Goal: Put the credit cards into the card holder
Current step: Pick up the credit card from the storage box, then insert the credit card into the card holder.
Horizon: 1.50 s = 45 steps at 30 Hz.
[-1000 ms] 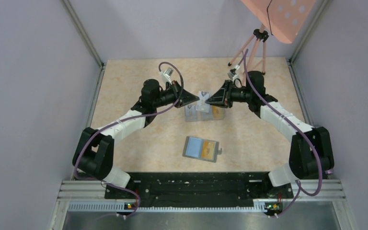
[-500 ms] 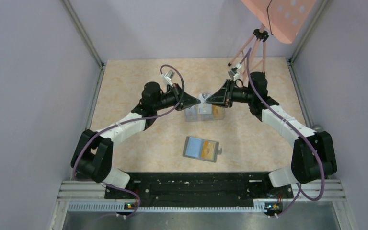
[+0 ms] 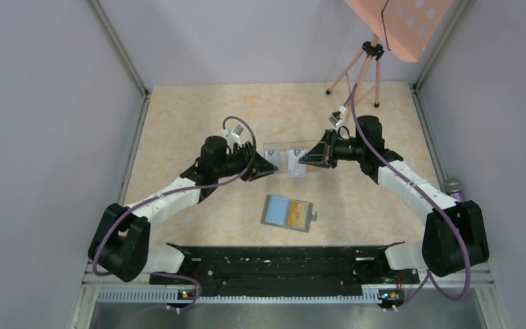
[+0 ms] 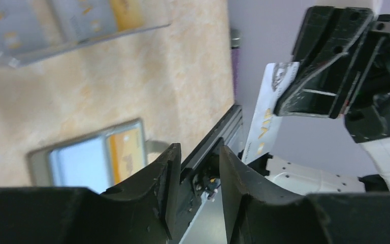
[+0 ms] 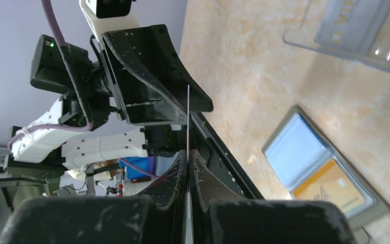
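Observation:
My right gripper [image 3: 303, 159] is shut on a pale grey credit card [image 3: 292, 165] and holds it roughly flat above the table. In the right wrist view the card [image 5: 188, 122] shows edge-on between the closed fingers [image 5: 189, 155]. My left gripper [image 3: 272, 168] faces it, open and empty, just left of the card. Its wrist view shows the parted fingers [image 4: 198, 152] and the held card [image 4: 264, 119]. The card holder [image 3: 288, 212] lies open on the table, light blue inside, with an orange card [image 3: 300, 212] in its right half. It also shows in both wrist views [image 4: 81, 162] [image 5: 304, 152].
A clear plastic box [image 3: 277, 147] holding more cards stands just behind the grippers and shows in the left wrist view [image 4: 56, 25]. A pink tripod [image 3: 363, 68] stands at the back right. Grey walls close in the table on the left and right.
Both grippers have moved from over the clear box toward the near side. The right one carries the pale card. The left arm has swung lower and now stands apart from the card.

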Motion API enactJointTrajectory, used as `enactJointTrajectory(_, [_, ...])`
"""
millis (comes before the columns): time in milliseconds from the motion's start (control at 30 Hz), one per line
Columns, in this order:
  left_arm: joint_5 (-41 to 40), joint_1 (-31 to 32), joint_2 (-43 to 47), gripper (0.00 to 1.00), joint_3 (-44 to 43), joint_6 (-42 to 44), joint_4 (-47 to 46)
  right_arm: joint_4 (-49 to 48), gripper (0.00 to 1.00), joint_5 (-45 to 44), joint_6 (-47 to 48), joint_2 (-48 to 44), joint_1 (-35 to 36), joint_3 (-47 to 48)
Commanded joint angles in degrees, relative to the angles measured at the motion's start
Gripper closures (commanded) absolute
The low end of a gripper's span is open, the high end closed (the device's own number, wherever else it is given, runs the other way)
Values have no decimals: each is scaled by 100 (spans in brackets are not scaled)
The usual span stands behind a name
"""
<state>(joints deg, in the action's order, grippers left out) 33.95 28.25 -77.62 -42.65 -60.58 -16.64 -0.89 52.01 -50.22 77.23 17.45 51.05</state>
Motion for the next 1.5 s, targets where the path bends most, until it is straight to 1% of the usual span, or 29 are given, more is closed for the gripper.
enactJointTrajectory(0, [-623,94,412,61,401,730,1544,502,100,-369,442,-343,34,-513])
enactJointTrajectory(33, [-763,134,445,60,446,858,1979,611,100,-435,508,-400,38,-637])
enactJointTrajectory(100, [-1007,228,452,61,581,1023,2474,803,100,-556,643,-518,39,-885])
enactJointTrajectory(133, [-1115,291,407,61,669,1049,2598,866,100,-605,704,-576,38,-1018])
enactJointTrajectory(200, [-1183,322,282,61,931,992,2557,944,100,-711,811,-675,39,-1311])
enactJointTrajectory(267, [-1106,351,75,61,1200,838,2207,962,100,-750,853,-754,39,-1572])
enactJointTrajectory(400, [-620,432,-482,58,1777,356,759,841,100,-837,883,-945,38,-2071])
enactJointTrajectory(467, [-453,511,-811,57,1913,165,83,746,100,-833,854,-1025,33,-2313])
enactJointTrajectory(533, [-331,697,-1108,58,1925,-7,-315,707,100,-826,854,-1082,39,-2435])
enactJointTrajectory(600, [-360,934,-1288,59,1845,-127,-456,690,100,-844,891,-1105,39,-2502])
enactJointTrajectory(733, [-621,1322,-1370,62,1746,-384,-402,707,100,-973,1022,-1042,39,-2467])
enactJointTrajectory(833, [-804,1413,-1283,63,1847,-499,-395,1026,100,-1250,1330,-983,31,-2242])
enactJointTrajectory(933, [-993,1420,-1142,63,1855,-456,-103,1196,100,-1443,1619,-840,39,-2116])
enactJointTrajectory(1167, [-1424,1420,-961,63,1618,-218,781,1008,100,-1159,2001,-57,39,-1815])
enactJointTrajectory(1333, [-1461,1420,-1186,71,1384,-100,1009,1002,100,-969,2204,345,34,-1558])
enactJointTrajectory(1467, [-1402,1420,-1418,75,1302,-88,988,970,100,-845,2269,599,39,-1453])
